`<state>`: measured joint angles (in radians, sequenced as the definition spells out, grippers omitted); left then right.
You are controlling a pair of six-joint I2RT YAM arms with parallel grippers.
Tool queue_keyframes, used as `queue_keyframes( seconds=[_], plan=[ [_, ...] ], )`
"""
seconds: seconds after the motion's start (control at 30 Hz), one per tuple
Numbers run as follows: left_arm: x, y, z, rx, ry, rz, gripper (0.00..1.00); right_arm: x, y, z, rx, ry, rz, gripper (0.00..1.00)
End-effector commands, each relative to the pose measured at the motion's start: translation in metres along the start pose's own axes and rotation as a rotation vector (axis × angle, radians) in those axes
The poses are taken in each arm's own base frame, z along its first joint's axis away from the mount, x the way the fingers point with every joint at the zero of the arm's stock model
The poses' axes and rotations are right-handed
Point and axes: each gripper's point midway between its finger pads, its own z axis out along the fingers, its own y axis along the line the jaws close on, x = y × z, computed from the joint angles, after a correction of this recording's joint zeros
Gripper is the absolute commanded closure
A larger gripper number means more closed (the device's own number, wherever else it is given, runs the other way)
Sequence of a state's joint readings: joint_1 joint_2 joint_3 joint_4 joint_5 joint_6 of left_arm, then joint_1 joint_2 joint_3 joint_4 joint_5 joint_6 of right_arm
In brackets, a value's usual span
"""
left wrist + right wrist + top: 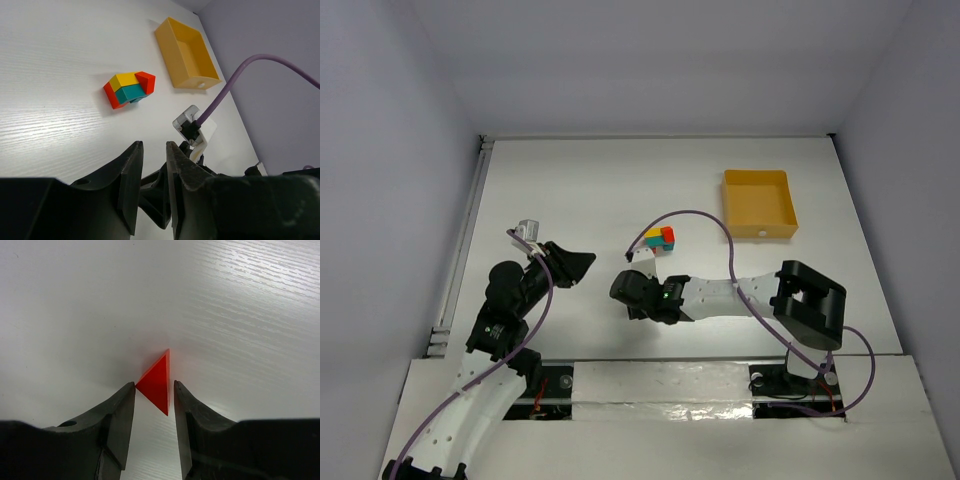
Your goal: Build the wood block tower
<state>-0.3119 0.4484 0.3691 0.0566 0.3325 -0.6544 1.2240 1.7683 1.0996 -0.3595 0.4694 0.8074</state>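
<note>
A small stack of blocks [660,238] stands mid-table: a yellow block [125,80] on a teal one [132,93], a red bar [111,96] at one end and a red wedge [146,82] at the other. In the right wrist view a separate red triangular wedge [159,385] lies on the table between the fingertips of my right gripper [154,384], which is open; the left tip touches its corner and the right tip stands just off it. The top view hides this wedge under the right gripper [623,285]. My left gripper [154,143], left of the stack [582,262], is slightly open and holds nothing.
A yellow-orange square tray [758,203] with a raised rim sits at the back right, beyond the stack, and looks empty. The right wrist's white camera mount [192,127] and purple cable [235,82] lie close in front of the left gripper.
</note>
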Motion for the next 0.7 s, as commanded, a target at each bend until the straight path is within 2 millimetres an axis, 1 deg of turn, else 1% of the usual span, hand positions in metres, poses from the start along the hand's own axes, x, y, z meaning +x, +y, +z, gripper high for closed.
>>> queue_keyframes(
  seconds=[0.0, 0.2, 0.27, 0.4, 0.43, 0.47, 0.5, 0.53, 0.57, 0.6, 0.63, 0.67],
  plan=[
    [-0.018, -0.017, -0.001, 0.059, -0.054, 0.032, 0.78, -0.017, 0.007, -0.005, 0.003, -0.053, 0.011, 0.58],
    [-0.017, -0.017, -0.001, 0.062, -0.051, 0.031, 0.78, -0.016, 0.007, -0.005, 0.003, -0.053, 0.013, 0.66],
    [-0.017, -0.018, -0.001, 0.065, -0.049, 0.031, 0.78, -0.016, 0.006, -0.005, 0.002, -0.054, 0.015, 0.73],
    [-0.017, -0.018, -0.001, 0.064, -0.047, 0.03, 0.78, -0.018, 0.006, -0.009, -0.006, -0.061, 0.026, 0.75],
    [-0.017, -0.018, -0.001, 0.064, -0.047, 0.03, 0.78, -0.022, 0.009, -0.011, -0.022, -0.074, 0.036, 0.75],
    [-0.017, -0.018, -0.001, 0.064, -0.047, 0.029, 0.78, -0.024, 0.01, -0.017, -0.047, -0.084, 0.047, 0.75],
    [-0.017, -0.018, -0.001, 0.065, -0.048, 0.029, 0.78, -0.023, 0.014, -0.021, -0.084, -0.077, 0.055, 0.76],
    [-0.017, -0.018, -0.001, 0.065, -0.048, 0.029, 0.78, -0.031, 0.025, -0.025, -0.143, -0.104, 0.083, 0.76],
    [-0.017, -0.018, -0.001, 0.065, -0.046, 0.029, 0.78, -0.037, 0.028, -0.03, -0.181, -0.116, 0.106, 0.76],
    [-0.017, -0.018, -0.001, 0.064, -0.047, 0.029, 0.78, -0.026, 0.03, -0.029, -0.217, -0.084, 0.107, 0.76],
    [-0.017, -0.018, -0.001, 0.066, -0.048, 0.031, 0.78, -0.03, 0.033, -0.028, -0.248, -0.092, 0.144, 0.76],
    [-0.017, -0.018, -0.001, 0.065, -0.046, 0.031, 0.78, -0.031, 0.032, -0.026, -0.256, -0.087, 0.157, 0.76]
  ],
)
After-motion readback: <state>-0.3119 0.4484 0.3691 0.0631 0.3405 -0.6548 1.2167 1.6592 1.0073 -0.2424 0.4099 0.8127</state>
